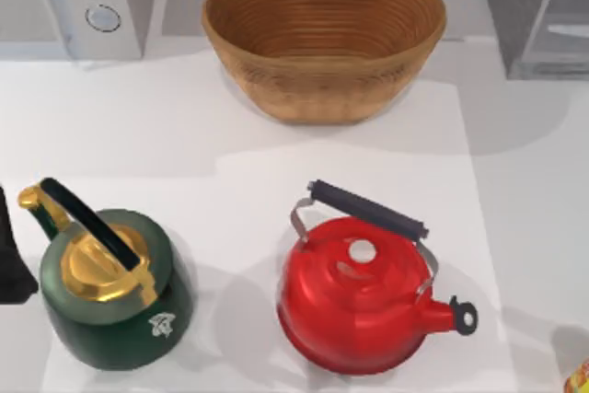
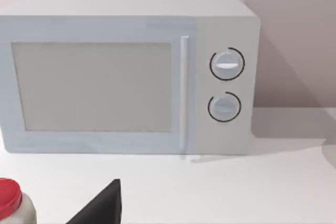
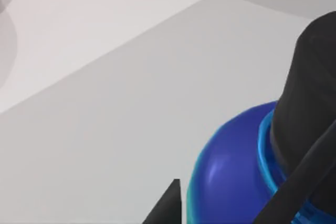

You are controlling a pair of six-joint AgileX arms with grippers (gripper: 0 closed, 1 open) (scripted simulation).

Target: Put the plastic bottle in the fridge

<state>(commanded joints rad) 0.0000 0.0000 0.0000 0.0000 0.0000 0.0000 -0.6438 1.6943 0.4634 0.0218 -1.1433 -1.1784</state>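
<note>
No readable words, brand names or numbers stood on anything in the three views. The one sign was a small white emblem on the side of the green kettle [image 1: 115,296], too small to make out as letters. The two round knobs on the microwave [image 2: 126,74] carried only plain pointer bars, with no scale markings.

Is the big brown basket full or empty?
Empty. The top view shows the basket's bare ribbed inside down to the bottom.
</note>
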